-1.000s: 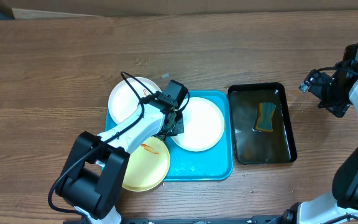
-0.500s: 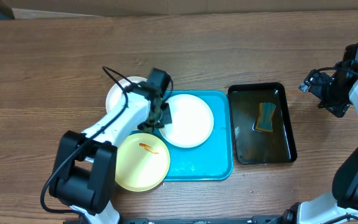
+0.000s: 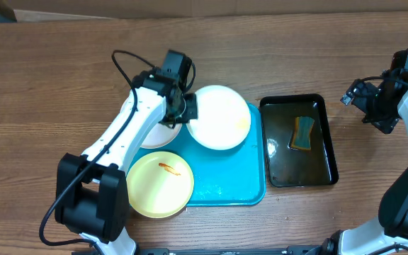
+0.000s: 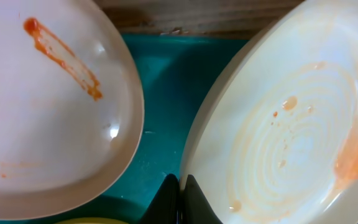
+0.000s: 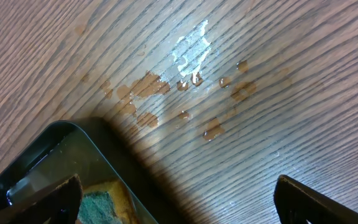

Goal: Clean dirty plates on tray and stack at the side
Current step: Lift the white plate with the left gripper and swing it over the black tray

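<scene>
The left end effector [image 3: 188,112] clamps shut on the white plate [image 3: 222,117] by its rim; so thin a pinch could slip. The right end effector [image 5: 176,202] gapes empty.

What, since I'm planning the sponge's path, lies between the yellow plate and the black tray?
Only bare floor of the blue tray, as the overhead view shows. Nothing stands on that stretch between the yellow plate and the black tray.
</scene>
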